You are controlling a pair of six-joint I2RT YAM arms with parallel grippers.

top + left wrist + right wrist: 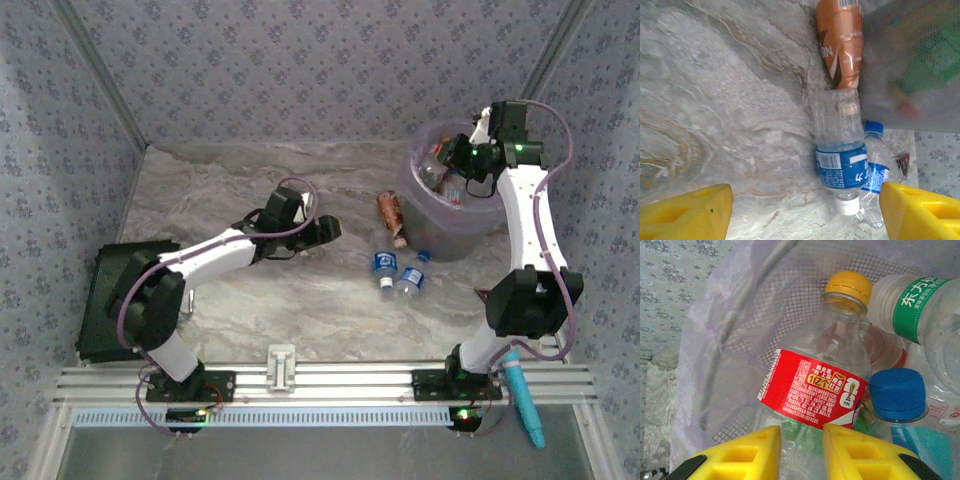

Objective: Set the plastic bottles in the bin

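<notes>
Top cam: the bin (418, 200) w/ lilac liner stands at approx. 1 o'clock on the table (220, 190). The right gripper (452, 165) hangs over its mouth.

R wrist cam: yellow pads (747, 457) part open, a small gap between them. At 12 o'clock of the pads lies the red-label bottle (812, 390), clear, yellow cap pointing to approx. 1 o'clock, inside the bin against the mesh wall. Its lower end runs under the pads. We think it lies loose beneath them rather than pinched, but the angle is poor. At 1 o'clock a green-label bottle (912, 302), at 2 o'clock the blue cap (897, 392) of another, both in the bin.

The left gripper (325, 230) sits near table centre, jaws spread wide w/ bare table between them. Three bottles lie on the table at 3–4 o'clock of it in top cam, apart from it.

L wrist cam: blue-label bottle (840, 165) at approx. 1 o'clock of the gripper, white cap toward the cam, not touched. A smaller bottle (875, 175) w/ blue cap lies just beside it at its 3 o'clock. The orange-brown bottle (842, 45) lies farther out at 12 o'clock, just beyond the blue-label one's base, beside the bin wall.

Teal tool (527, 405) at 5 o'clock, by the R arm base.
</notes>
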